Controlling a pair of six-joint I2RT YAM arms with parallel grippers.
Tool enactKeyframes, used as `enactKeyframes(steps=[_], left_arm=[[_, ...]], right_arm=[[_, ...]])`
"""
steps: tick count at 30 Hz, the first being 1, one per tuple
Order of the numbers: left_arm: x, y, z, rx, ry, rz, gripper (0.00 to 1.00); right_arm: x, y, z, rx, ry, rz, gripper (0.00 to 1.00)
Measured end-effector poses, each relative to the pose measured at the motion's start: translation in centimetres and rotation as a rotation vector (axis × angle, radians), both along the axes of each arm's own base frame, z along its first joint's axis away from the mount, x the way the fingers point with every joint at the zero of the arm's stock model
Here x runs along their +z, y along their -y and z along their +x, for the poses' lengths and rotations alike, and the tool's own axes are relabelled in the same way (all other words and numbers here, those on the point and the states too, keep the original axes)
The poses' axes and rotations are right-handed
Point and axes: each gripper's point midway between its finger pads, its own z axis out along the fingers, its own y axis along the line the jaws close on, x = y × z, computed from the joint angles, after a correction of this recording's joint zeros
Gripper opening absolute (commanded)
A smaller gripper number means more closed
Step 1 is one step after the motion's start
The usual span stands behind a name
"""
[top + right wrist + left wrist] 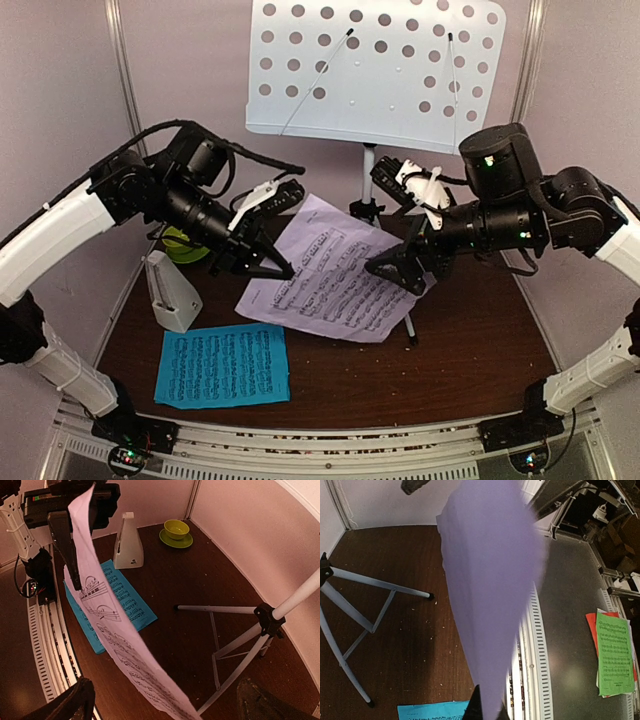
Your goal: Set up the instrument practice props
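Two grippers meet at the lilac page (pixel 325 280), raised above the table before the music stand (pixel 375 70). Left gripper (pixel 280 268) pinches one edge; right gripper (pixel 395 275) stands spread wide, the page's other edge between its fingers.

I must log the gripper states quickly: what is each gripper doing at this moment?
Left gripper: closed on the edge of the lilac page.
Right gripper: open, with a finger on each side of the same page, not pinching it.
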Motion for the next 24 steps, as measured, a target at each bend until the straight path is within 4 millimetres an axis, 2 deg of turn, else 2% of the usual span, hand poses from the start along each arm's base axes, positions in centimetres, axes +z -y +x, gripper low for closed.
enactKeyframes(steps=[4,8,10,12,17,18,24], left_arm=[[-0.8,0.3,-0.9,-0.048,0.005,0.044,0.0],[-0.8,0.7,-1.0,-0.067,0.014,0.054,0.0],[-0.7,0.8,-0.9,-0.071,0.019,0.053,0.0],[-0.8,0.9,-0.8,-0.073,0.023,0.055,0.0],[-1.4,0.8,-0.5,-0.065,0.029,0.081,0.0],[-1.5,0.8,-0.4,-0.062,0.034,0.084,0.0],[-1.5,0.1,0.6,-0.009,0.071,0.083,0.23]], right_arm=[[-0.5,-1.0,-0.7,0.064,-0.011,-0.024,0.9],[-1.1,-1.9,-1.8,0.125,-0.026,-0.035,0.8],[-1.5,-2.5,-2.3,0.15,-0.035,-0.041,0.7],[-2.0,-2.9,-2.6,0.163,-0.043,-0.052,0.59],[-3.2,-3.6,-2.4,0.156,-0.068,-0.074,0.04],[-3.3,-3.7,-2.4,0.147,-0.078,-0.072,0.0],[-2.4,-3.6,-2.4,0.125,-0.087,-0.007,0.0]])
